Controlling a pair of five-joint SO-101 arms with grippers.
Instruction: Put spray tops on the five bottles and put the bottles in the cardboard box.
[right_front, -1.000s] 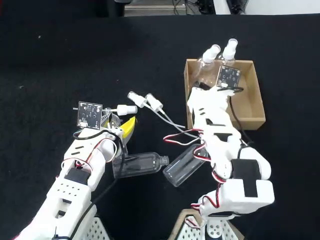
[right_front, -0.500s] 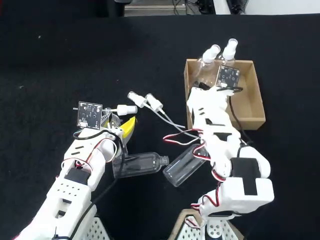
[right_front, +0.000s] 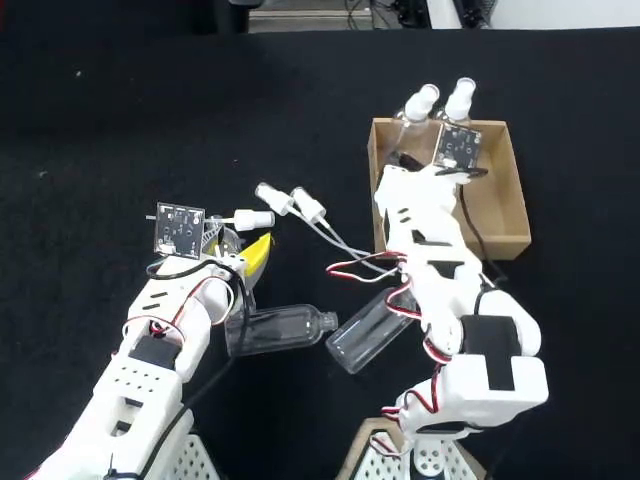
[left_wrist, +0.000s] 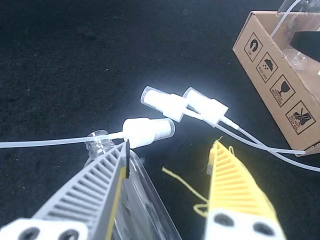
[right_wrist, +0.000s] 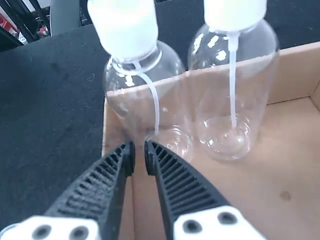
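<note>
High: two capped bottles (right_front: 418, 108) stand in the box's (right_front: 505, 215) far corner. Two uncapped bottles (right_front: 280, 330) lie between the arms. Three tops (right_front: 290, 203) lie loose, left of the box.

Left wrist: left claw (left_wrist: 171, 150) open, empty. One top (left_wrist: 150, 131) lies just beside its grey finger.

Right wrist: right claw (right_wrist: 139, 150) closed to a slit, empty, over the box wall near the capped bottles (right_wrist: 145, 90).
</note>
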